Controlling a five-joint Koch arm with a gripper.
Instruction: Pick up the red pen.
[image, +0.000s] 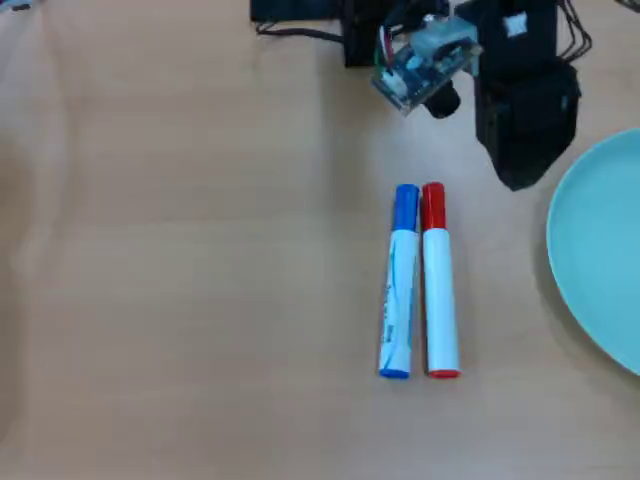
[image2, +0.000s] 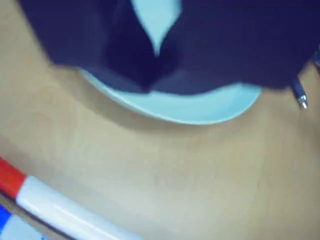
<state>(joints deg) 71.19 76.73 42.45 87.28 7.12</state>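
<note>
1. The red pen (image: 439, 290) lies flat on the wooden table (image: 180, 280), its red cap pointing toward the arm's base at the top of the overhead view. Nothing grips it.
2. A blue-capped marker (image: 398, 290) lies parallel to the red pen, touching or nearly touching it, on its left in the overhead view.
3. A pale green plate (image: 600, 270) sits well to the red pen's right in that view.
4. Progress, as I judge it: nothing is done yet. Approach, grasp and lift all remain.
5. The gripper (image: 522, 165) hangs beyond the red pen's cap end, off to the right, between pen and plate, touching neither.
6. In the wrist view its dark fingers (image2: 100, 45) show a wedge-shaped gap with the plate visible through it, so they look partly apart and empty.
</note>
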